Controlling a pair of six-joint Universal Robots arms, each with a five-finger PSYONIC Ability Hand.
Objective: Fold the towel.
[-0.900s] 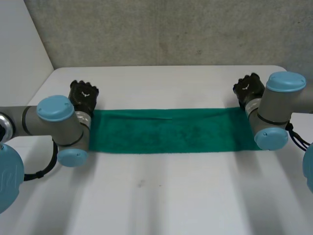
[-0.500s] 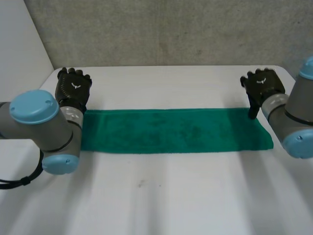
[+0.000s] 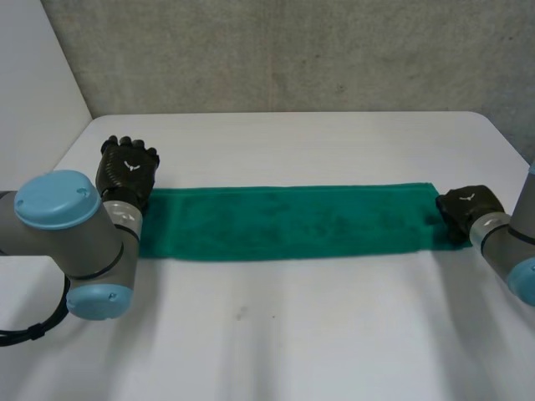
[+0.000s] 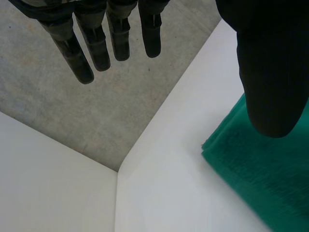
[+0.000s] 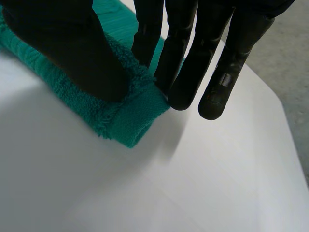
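A green towel [image 3: 292, 221] lies flat on the white table [image 3: 292, 334] as a long folded strip running left to right. My left hand [image 3: 126, 170] hovers at the strip's far left corner, open; its straight fingers [image 4: 99, 46] reach past the towel [image 4: 263, 169] and its thumb [image 4: 270, 72] hangs above the corner without touching. At the strip's near right corner is my right hand [image 3: 469, 210]. There the thumb [image 5: 77, 53] presses on the towel [image 5: 128, 118] while the straight fingers [image 5: 181, 63] stand against its edge, so the corner is pinched between them.
The table's far left corner [image 4: 117, 170] lies just beyond my left hand, with a grey concrete wall [image 3: 292, 50] behind the table. Bare tabletop stretches in front of the towel, and the table's right edge [image 3: 514, 150] runs close to my right hand.
My right hand has come from the towel's far right corner down to its near right corner and closed on it. The left hand has drifted slightly nearer. The towel's right end looks a little shifted.
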